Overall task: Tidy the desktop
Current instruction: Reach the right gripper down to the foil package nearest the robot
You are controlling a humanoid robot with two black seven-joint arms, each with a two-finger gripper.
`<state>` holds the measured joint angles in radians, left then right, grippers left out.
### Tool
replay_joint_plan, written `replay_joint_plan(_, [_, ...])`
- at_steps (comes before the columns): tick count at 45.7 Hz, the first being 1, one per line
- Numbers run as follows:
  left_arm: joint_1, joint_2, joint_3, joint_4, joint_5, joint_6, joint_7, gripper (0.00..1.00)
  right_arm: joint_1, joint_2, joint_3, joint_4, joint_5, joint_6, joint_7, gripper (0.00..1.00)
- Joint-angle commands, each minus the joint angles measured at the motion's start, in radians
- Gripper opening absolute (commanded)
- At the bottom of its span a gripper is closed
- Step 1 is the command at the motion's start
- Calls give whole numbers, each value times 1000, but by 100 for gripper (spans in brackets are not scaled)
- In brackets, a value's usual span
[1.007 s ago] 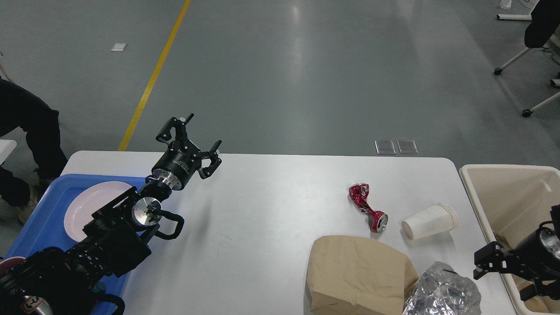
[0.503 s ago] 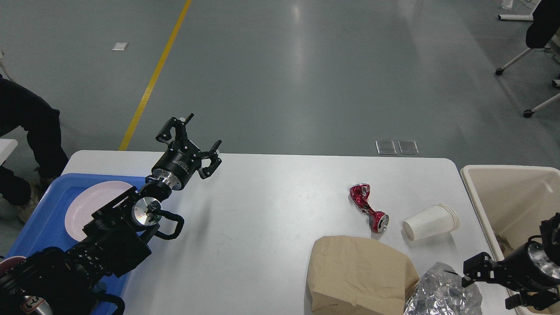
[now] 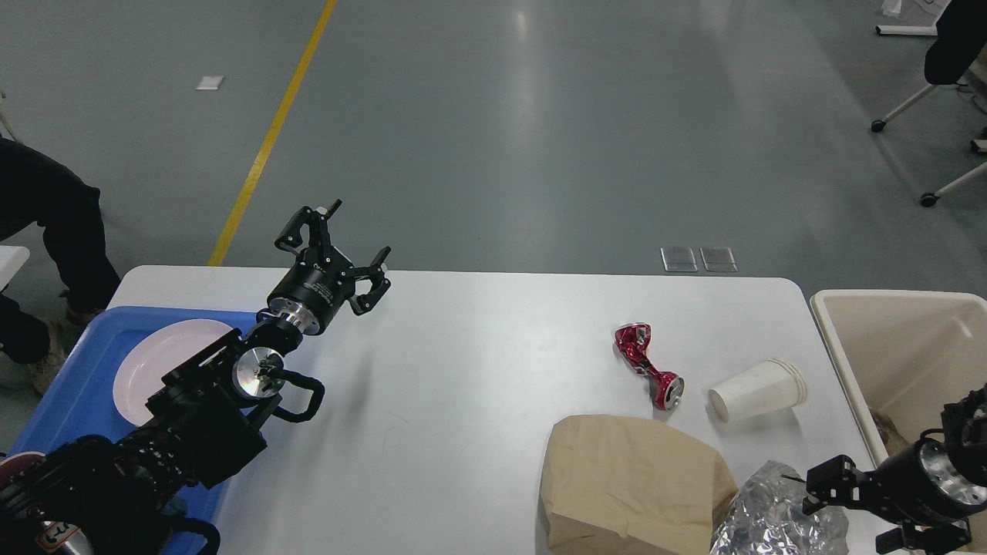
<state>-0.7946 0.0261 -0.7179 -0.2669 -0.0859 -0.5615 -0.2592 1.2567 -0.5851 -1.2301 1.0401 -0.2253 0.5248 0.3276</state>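
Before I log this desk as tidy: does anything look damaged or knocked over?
Yes. A crushed red can lies bent on the desktop, a white paper cup lies tipped on its side beside it, and crumpled foil sits by a brown paper bag.

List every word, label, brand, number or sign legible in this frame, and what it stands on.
No text can be read.
Left pincer: small white print on its black cylindrical body, too small to read.
Crushed red metal can: pale markings, too crumpled and blurred to read.
White paper cup, brown paper bag, blue plastic tray: no print visible.
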Motion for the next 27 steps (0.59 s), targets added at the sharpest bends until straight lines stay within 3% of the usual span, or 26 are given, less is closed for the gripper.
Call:
replay_joint_plan(1, [0,0,0,0,0,0,0,97,-13,4,18,-49,-2,-2,1,78])
replay_joint_plan(6, [0,0,0,0,0,0,0,97,-13,8,18,-61,0,-3,-1,39])
replay_joint_plan(12, [0,0,0,0,0,0,0,97,-13,10,20,-72,1,-3,-1,9])
replay_joint_plan(16, [0,0,0,0,0,0,0,97,-13,10,15,-74,1,-3,-1,0])
replay_joint_plan(27, [0,0,0,0,0,0,0,97,-2,2,3,-74,0,3,-1,0])
